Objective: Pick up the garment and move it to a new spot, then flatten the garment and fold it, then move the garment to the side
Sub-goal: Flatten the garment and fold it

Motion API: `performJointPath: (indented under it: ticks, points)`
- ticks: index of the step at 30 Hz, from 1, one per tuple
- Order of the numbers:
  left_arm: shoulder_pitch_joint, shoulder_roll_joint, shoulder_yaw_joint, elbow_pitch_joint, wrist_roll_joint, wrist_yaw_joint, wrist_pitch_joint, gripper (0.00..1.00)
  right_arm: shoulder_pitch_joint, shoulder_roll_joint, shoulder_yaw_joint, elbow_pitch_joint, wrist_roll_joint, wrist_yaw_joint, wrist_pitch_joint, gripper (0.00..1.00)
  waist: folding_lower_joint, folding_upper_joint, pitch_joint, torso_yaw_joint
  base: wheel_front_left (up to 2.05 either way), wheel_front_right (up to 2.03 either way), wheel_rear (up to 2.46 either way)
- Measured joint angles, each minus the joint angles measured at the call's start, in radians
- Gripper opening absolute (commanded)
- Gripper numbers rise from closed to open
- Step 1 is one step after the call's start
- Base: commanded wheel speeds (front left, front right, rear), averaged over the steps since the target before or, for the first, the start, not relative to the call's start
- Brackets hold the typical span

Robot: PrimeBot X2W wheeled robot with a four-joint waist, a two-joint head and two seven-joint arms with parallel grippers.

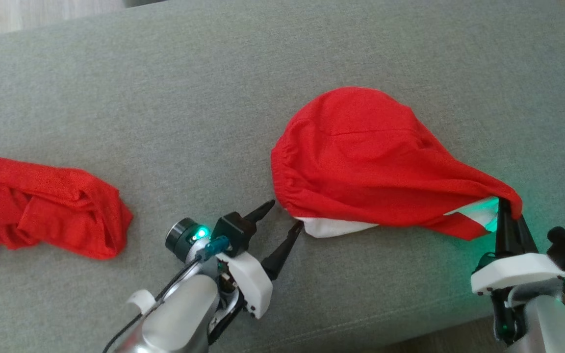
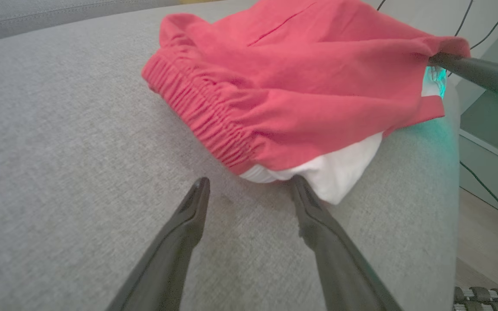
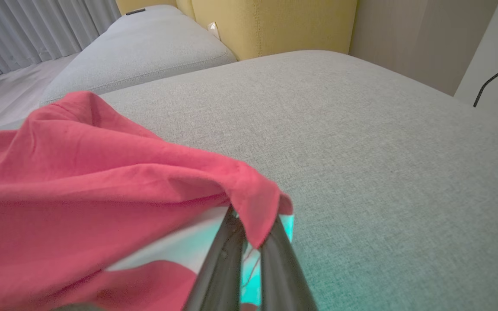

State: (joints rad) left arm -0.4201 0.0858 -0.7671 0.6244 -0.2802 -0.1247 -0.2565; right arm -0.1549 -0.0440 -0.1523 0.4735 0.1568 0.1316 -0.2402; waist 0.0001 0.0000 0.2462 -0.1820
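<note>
The garment is a pair of red shorts with a gathered waistband and a white lining, lying on the grey cushion right of centre. Its right corner is pulled up and out, with my right gripper shut on that corner; the same grip shows in the right wrist view. My left gripper stands open just short of the waistband's near end, beside the white lining. In the left wrist view its fingertips rest low over the cushion, the right one touching the white cloth.
A second red garment lies crumpled at the cushion's left edge. The cushion's front edge runs along the bottom right, with floor and cables beyond. A yellow sofa back and another grey cushion stand further off.
</note>
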Motion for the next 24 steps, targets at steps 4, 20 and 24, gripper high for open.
performJointPath:
  ticks: [4,20,24]
  points:
    - [-0.015,-0.001,-0.009,-0.009,-0.039,0.0,0.0,1.0,-0.002,0.0,0.011,0.003,0.0,0.0,0.0,0.0,0.0,0.0,0.006,-0.008,0.0,0.0,0.0]
    - [-0.053,-0.002,-0.044,-0.034,-0.11,0.0,0.0,1.0,-0.015,0.0,0.039,0.013,0.0,0.0,0.0,0.0,0.0,0.0,0.021,-0.025,0.0,0.0,0.0]
    - [-0.061,-0.003,-0.05,-0.048,-0.11,0.0,0.0,0.87,-0.024,0.0,0.045,0.014,0.0,0.0,0.0,0.0,0.0,0.0,0.026,-0.024,0.0,0.0,0.0]
